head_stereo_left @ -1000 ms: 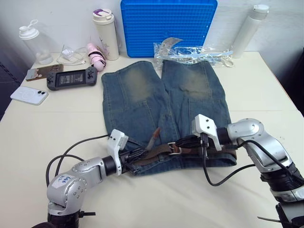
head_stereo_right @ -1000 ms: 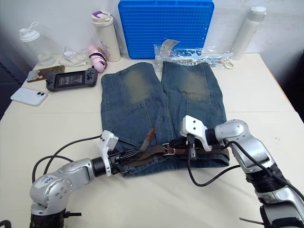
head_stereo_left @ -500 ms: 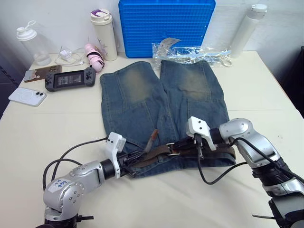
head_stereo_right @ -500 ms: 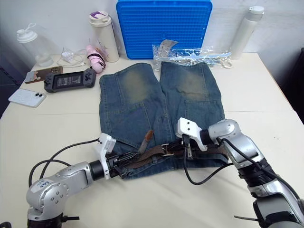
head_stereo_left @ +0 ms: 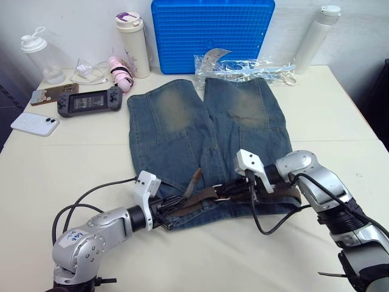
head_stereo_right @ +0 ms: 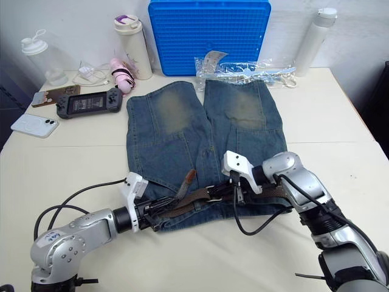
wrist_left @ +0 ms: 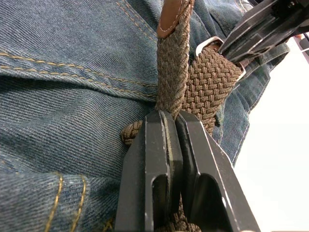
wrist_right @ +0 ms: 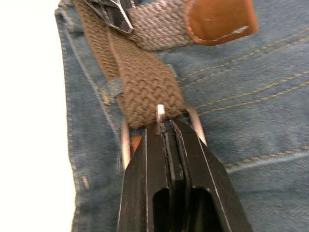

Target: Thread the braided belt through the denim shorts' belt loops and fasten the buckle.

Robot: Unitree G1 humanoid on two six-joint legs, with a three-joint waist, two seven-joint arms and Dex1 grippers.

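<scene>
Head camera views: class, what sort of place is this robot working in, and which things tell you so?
Probably an indoor test or demo table rather than a home: a plain pale table against a bare wall, with denim shorts laid flat beside a handheld game console, phone and drink bottles.

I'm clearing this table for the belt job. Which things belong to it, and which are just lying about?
Belongs to the job:
braided belt
buckle
denim shorts

Just lying about:
blue grid board
game console
white phone
cream tumbler
white bottle
clear plastic bag
</scene>
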